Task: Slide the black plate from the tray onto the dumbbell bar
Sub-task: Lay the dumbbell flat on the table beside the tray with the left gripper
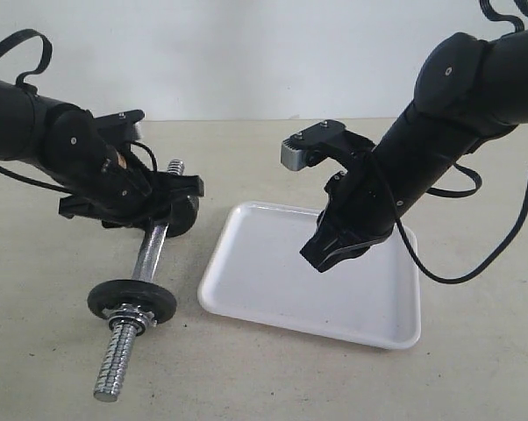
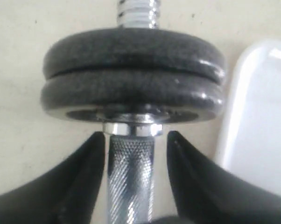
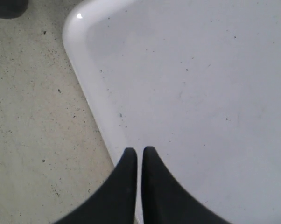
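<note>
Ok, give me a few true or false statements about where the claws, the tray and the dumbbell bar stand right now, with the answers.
1. The right claw is shut and empty above the white tray. True.
2. A black plate lies in the tray. False: the tray surface in view is bare.
3. On the dumbbell bar, two black plates sit stacked just ahead of the left claw. True.
4. The left claw hangs clear of the bar. False: its fingers straddle the knurled grip.
5. The bar's other end is bare. False: a black disc with a chrome nut sits there.
</note>
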